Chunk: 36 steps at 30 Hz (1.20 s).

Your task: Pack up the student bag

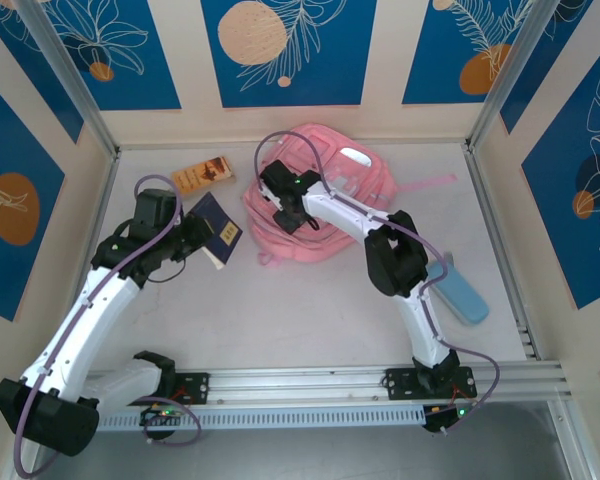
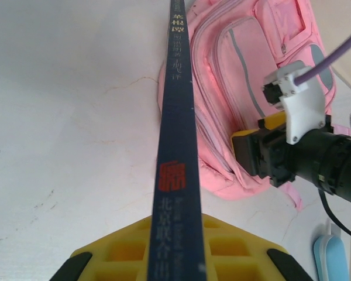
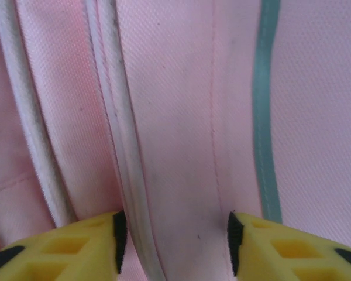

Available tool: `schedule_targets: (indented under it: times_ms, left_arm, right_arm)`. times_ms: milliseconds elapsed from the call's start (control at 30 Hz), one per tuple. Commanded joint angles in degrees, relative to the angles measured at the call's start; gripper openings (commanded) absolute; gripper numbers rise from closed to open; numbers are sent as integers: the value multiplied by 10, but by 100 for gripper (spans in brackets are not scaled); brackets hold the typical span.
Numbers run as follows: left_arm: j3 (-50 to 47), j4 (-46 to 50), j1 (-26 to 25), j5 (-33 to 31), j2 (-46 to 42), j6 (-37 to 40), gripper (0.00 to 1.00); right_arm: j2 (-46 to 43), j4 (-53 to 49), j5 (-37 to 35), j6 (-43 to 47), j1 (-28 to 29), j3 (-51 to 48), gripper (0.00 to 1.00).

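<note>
leftward of the student bag [image 1: 320, 195] on the bench [image 1: 310, 310], the left gripper [image 1: 202, 238] clamps a dark blue book [image 1: 217, 228]; a brown packet [image 1: 202, 175] lies nearby. right gripper [image 1: 285, 212] presses the bag, jaws apart astride a zip seam. blue case [image 1: 462, 290] lies rightward.

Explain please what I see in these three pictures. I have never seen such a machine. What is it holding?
These are two robot arms bolted to a table. One picture looks down from above; the other two come from a camera on each wrist. The left gripper holds a dark blue book by its edge. The right gripper is pressed against the pink student bag, jaws apart around a fold of its fabric. On the table also lie a small brown book and a light blue case.
</note>
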<state>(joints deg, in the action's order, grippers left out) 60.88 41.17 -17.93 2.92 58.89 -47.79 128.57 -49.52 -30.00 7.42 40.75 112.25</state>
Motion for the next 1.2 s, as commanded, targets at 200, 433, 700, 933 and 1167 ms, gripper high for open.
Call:
schedule_targets:
  times_ms: [200,433,700,933,1167]
  left_arm:
    - [-15,-10,11,25,-25,5,0]
    - [-43,-63,23,90,-36,5,0]
    - [-65,-135,32,160,-58,-9,0]
    - [-78,-157,33,185,-56,-29,0]
    - [-159,-345,31,236,-24,-146,0]
  right_arm:
    - [19,-28,-68,22,1,36,17]
    - [-63,-3,-110,-27,3,55,0]
    - [-99,-45,-118,-86,6,136,0]
    - [-99,-102,-77,-133,7,221,0]
    - [-134,-111,34,-173,6,233,0]
